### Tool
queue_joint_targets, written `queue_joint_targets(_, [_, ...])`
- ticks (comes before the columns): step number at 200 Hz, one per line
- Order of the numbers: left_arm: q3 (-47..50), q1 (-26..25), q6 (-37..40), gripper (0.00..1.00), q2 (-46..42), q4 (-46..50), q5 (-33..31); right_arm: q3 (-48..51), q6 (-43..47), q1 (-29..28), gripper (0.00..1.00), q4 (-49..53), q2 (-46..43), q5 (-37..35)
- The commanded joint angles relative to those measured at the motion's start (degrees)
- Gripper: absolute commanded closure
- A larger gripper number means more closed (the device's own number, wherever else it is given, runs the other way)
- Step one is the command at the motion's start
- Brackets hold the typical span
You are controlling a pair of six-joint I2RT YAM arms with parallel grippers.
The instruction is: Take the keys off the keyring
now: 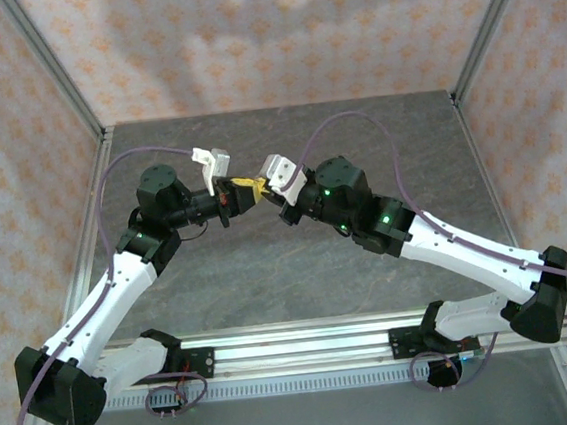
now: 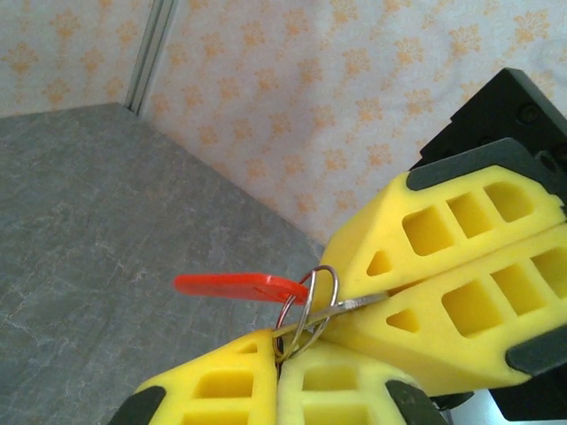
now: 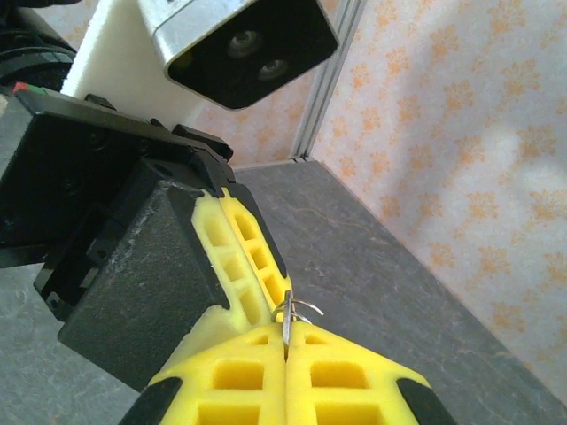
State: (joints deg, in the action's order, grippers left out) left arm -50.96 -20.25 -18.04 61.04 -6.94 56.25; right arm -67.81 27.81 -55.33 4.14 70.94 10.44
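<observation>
1 key (image 2: 359, 304) sits clamped inside right claw (image 3: 286, 341).

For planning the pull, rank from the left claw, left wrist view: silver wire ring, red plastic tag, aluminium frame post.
1. silver wire ring: in the left claw.
2. red plastic tag: just up-left.
3. aluminium frame post: far top-left.
</observation>
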Motion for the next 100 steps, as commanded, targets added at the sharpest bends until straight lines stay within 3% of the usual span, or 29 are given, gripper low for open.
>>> queue_joint_targets(1, [-0.74, -0.40, 0.92, 0.84, -2.21, -6.95, -4.83, 1.54, -8.50, 0.04, 1.00, 1.10, -0.43, 16.06])
queue_joint_targets(39, [2.09, -0.32, 3.33, 0.63, -6.53, -3.75, -8.00, 0.66, -17.90, 6.36, 1.00, -2.01, -0.71, 22.26])
queue_joint_targets(100, [5.02, 0.16, 4.86, 0.46, -11.87, 0.03, -12.24, 0.88, -27.74, 11.18, 1.00, -6.14, -0.54, 27.50])
